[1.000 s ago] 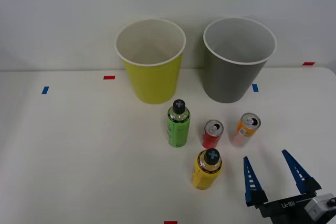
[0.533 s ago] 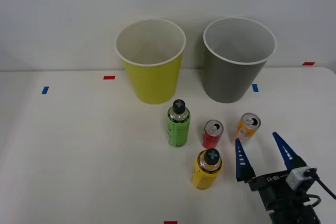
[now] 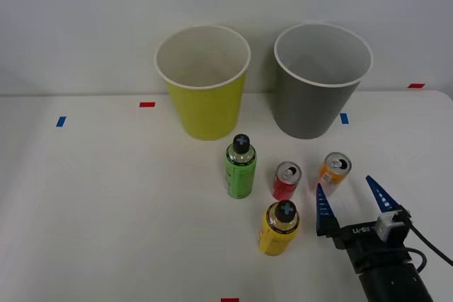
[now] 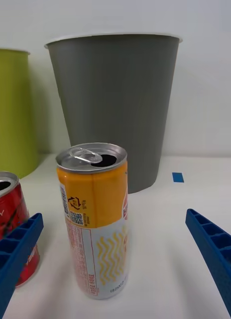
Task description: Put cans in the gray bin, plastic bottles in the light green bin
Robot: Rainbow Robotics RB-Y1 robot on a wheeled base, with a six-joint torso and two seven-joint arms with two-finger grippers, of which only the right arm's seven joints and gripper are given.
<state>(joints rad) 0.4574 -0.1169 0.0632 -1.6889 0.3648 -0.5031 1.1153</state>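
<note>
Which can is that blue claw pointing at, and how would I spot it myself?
Find the gray bin at the back of the table. In front of it stand two opened cans; the right gripper, open, faces the orange-and-pale-pink can. Its neighbour, the red can, is all red.

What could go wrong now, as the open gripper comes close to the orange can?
1. The red can stands close beside the orange can. The right gripper is open, and one blue finger is already in front of the red can, so it may knock it over.
2. The orange can is tall, narrow and opened; an off-centre grip might tip it.
3. The gray bin stands just behind, so a low lift could hit its wall.
</note>
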